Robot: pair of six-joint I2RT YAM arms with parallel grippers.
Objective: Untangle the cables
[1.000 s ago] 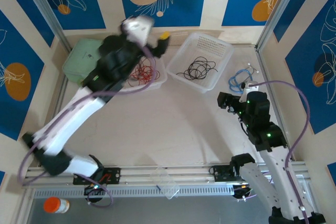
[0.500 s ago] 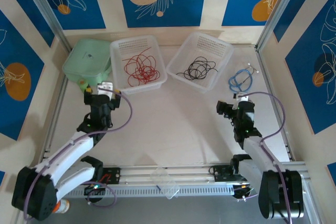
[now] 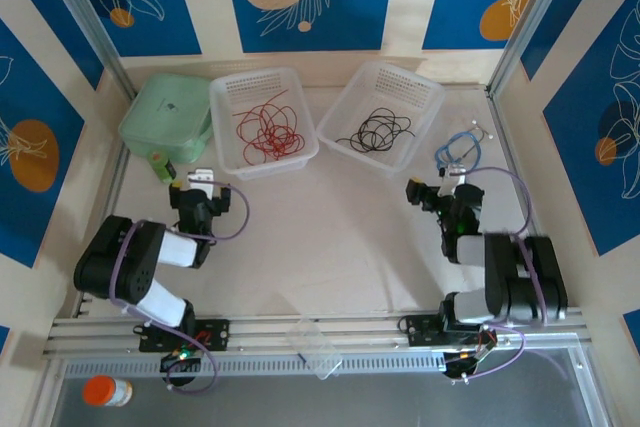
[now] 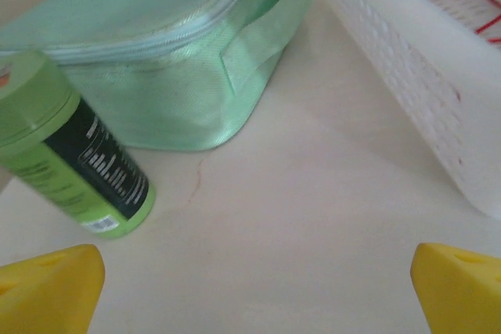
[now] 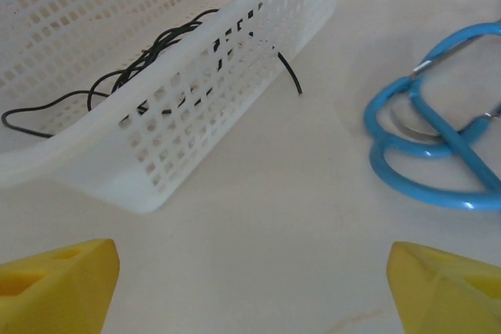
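At the far left sits a mint-green zipped pouch [image 3: 160,115], with a green bottle [image 4: 74,163] standing just beside its near edge. To the right of the pouch is a white mesh basket [image 3: 214,112] holding the red cables [image 3: 268,129] in a loose heap. A second mesh basket [image 5: 180,146], right of centre, holds the black cables [image 3: 375,132]. Near the right wall a light-blue looped stethoscope [image 5: 427,150] lies on the table.

The left wrist view cuts off most of the red cables at its top right corner. In the right wrist view the basket wall partly screens the black cables, and one black end pokes out through the mesh.

The left gripper [image 4: 254,295] sits low near the bottle, its yellow fingers spread wide and holding nothing. The right gripper [image 5: 250,287], between the black-cable basket and the blue loop, is also spread wide and empty.
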